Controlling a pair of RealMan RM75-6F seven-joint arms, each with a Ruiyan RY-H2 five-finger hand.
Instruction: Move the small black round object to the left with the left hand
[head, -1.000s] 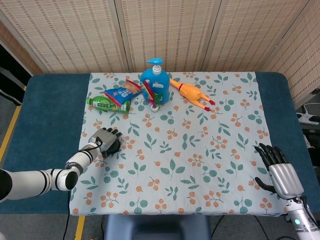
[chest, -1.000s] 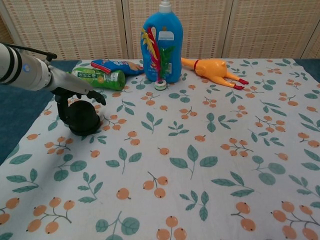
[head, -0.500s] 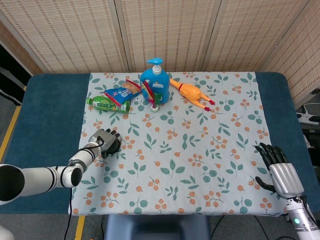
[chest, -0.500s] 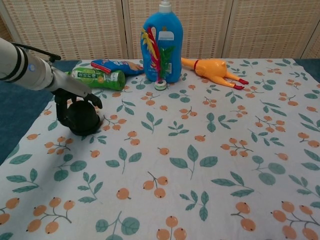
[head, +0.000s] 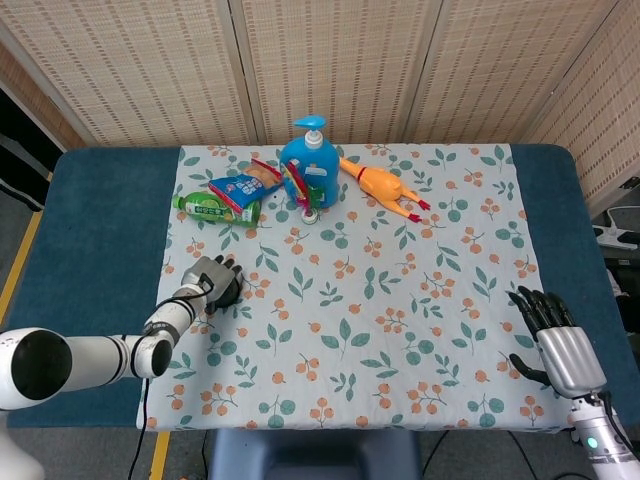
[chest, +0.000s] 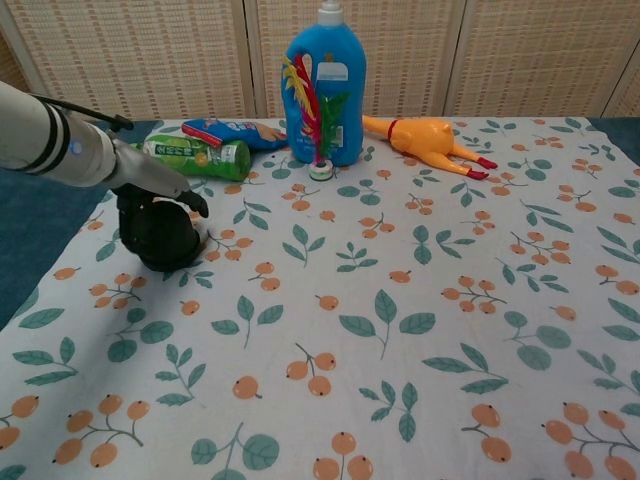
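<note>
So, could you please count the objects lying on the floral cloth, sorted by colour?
Blue: 2, pump bottle, snack packet
Green: 1, drink bottle
Yellow: 1, rubber chicken
Black: 1, round object
Multicoloured: 1, shuttlecock
Total: 6

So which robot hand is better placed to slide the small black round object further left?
The left robot hand: it already rests over the black round object. The right robot hand sits open at the table's far right edge, away from it.
</note>
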